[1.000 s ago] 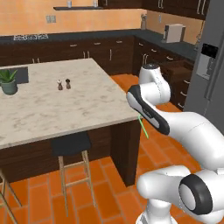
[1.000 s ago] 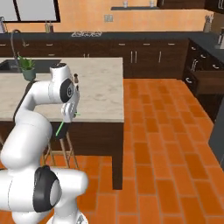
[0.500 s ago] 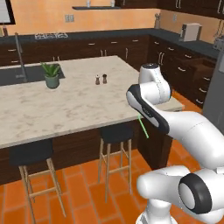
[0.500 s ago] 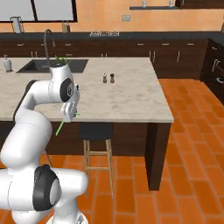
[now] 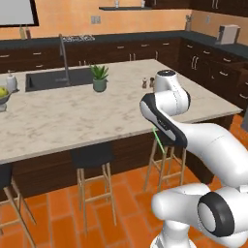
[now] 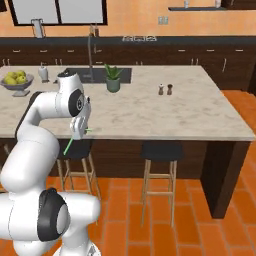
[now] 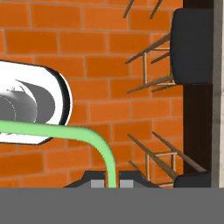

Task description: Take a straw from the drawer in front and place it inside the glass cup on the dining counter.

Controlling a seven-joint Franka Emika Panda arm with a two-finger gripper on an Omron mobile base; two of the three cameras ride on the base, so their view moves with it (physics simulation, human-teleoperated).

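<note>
A thin light-green straw (image 6: 69,146) is pinched in my gripper (image 6: 80,134), which is shut on it and hangs in front of the dining counter's near edge, above slab height. In the left base view the straw (image 5: 159,140) pokes down from the gripper (image 5: 154,128), mostly in plain sight. The hand view looks down at the floor, with the straw (image 7: 105,151) running up between the fingertips (image 7: 98,183) and curving left. The beige marble dining counter (image 5: 72,121) (image 6: 165,112) stretches across both base views. The glass cup and the drawer are out of view.
On the counter are a sink (image 6: 97,75) with a tap, a potted plant (image 6: 113,80), two small shakers (image 6: 165,90), a fruit bowl (image 6: 17,81) and a pale bottle (image 6: 43,73). Dark stools (image 6: 161,150) (image 5: 92,156) stand under the overhang on the orange brick floor.
The whole picture has swung as the base moved: the counter's long side and fruit bowl have come into view. The gripper keeps the straw in the same hold.
</note>
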